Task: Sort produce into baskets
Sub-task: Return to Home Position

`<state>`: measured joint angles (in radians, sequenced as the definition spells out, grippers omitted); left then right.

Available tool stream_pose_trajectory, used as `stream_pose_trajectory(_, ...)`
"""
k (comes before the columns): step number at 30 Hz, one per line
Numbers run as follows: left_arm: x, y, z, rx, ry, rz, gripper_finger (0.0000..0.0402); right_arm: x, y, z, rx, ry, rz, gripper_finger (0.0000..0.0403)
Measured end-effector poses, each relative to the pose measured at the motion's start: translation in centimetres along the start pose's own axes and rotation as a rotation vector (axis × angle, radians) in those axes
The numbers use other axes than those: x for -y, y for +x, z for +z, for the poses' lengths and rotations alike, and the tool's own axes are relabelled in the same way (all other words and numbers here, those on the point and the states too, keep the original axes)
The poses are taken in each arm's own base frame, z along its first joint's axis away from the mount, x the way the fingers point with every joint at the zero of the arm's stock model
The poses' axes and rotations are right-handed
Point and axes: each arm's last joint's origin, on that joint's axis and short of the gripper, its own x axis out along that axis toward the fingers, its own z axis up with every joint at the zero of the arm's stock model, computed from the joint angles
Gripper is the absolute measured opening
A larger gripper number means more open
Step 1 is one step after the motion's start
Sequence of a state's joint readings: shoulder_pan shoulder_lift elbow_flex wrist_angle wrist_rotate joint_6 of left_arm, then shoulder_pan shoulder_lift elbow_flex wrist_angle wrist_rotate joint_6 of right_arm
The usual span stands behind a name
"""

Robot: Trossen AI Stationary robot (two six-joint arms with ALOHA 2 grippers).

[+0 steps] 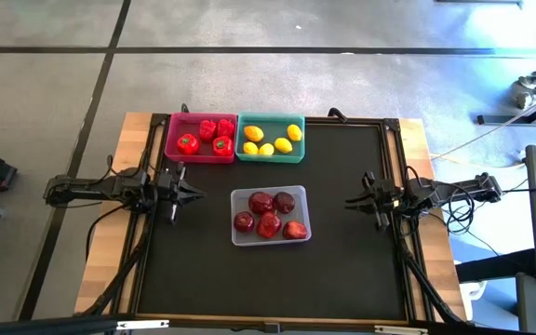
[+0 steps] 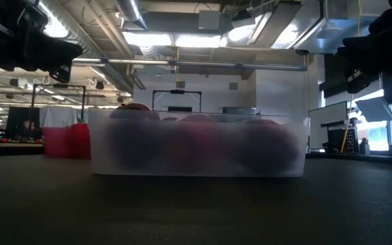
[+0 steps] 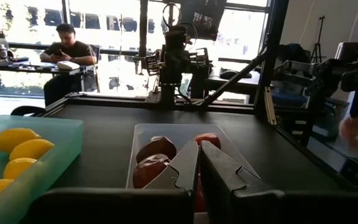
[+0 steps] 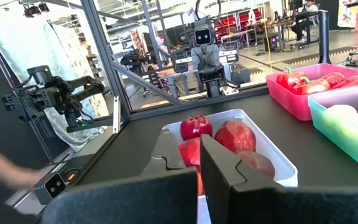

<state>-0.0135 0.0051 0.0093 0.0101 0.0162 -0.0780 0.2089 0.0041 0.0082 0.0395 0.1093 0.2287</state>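
Apples (image 1: 268, 223) sit in grey-white tray (image 1: 235, 216) mid table (image 1: 342, 270); peppers (image 1: 207, 130) in pink tray (image 1: 169, 140), lemons (image 1: 266, 149) in teal tray (image 1: 300, 154). Left gripper (image 1: 196, 193) and right gripper (image 1: 352, 200) face each other either side of the apples, reaching in level above the surface, fingers pinched together, holding nothing.

1. The right gripper (image 4: 199, 152) hangs over the dark desk (image 4: 135, 134), jaws closed together.
2. Ahead, a grey-white tray (image 4: 277, 149) holds dark red apples (image 4: 235, 135).
3. Beyond it stand a pink tray (image 4: 291, 102) of peppers (image 4: 293, 79) and a teal tray (image 4: 347, 137).
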Motion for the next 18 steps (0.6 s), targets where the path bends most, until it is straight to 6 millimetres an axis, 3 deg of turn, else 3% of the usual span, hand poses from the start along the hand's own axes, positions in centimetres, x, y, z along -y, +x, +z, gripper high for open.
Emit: stream_pose_trajectory(18,0.00,0.00,0.00,0.000,0.001,0.001,0.0013,0.00,0.00,0.06,0.008,0.002,-0.002,0.0005)
